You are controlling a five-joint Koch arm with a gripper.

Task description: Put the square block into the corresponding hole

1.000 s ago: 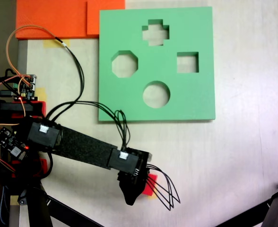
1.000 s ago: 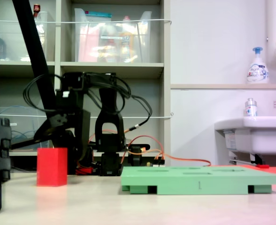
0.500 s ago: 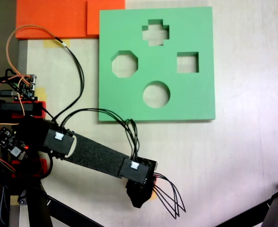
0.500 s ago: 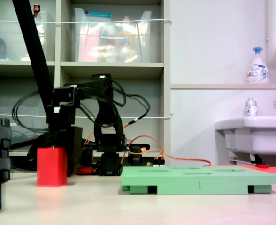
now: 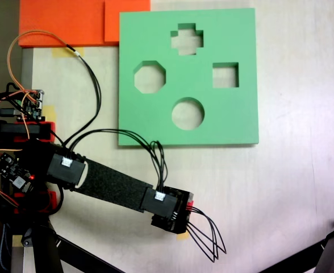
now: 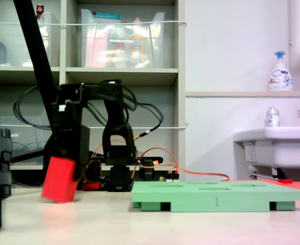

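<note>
The square block, a red foam cube, is tilted with one lower edge raised off the table, left of the green board. My gripper comes down onto it from above and is shut on it. From above, the gripper covers the block, of which only a red sliver shows at the wrist's right edge. The square hole lies in the right part of the green foam board, up and to the right of the gripper, with bare table between them.
The board also has a cross cut-out, an octagonal cut-out and a round cut-out. Orange foam sheets lie at top left. A yellow tape strip lies under the gripper. Black stand legs cross the bottom right.
The gripper has come down over the block and closed on it. The cube, upright before, now leans with one side lifted. The wrist has turned a little.
</note>
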